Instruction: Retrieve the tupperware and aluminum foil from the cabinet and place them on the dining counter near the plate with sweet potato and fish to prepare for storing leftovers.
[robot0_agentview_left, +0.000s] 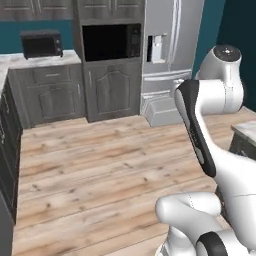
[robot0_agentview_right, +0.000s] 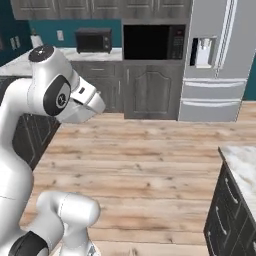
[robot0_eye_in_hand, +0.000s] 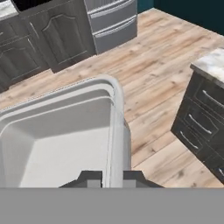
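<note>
The tupperware (robot0_eye_in_hand: 65, 144), a translucent grey-white tub with a rimmed edge, hangs over the wooden floor in the hand view. My gripper (robot0_eye_in_hand: 113, 178) is shut on its right wall, and one dark fingertip (robot0_eye_in_hand: 92, 177) shows inside the tub, the other outside. The inside of the tub is bare. The aluminum foil and the plate with the sweet potato and fish are out of view.
A marble-topped unit (robot0_eye_in_hand: 205, 65) with dark handled drawers stands close on the right (robot0_agentview_right: 230, 205). Across the wooden floor (robot0_agentview_left: 100, 160) are a steel fridge (robot0_agentview_left: 167, 55), dark base cabinets and a black microwave (robot0_agentview_left: 41, 44).
</note>
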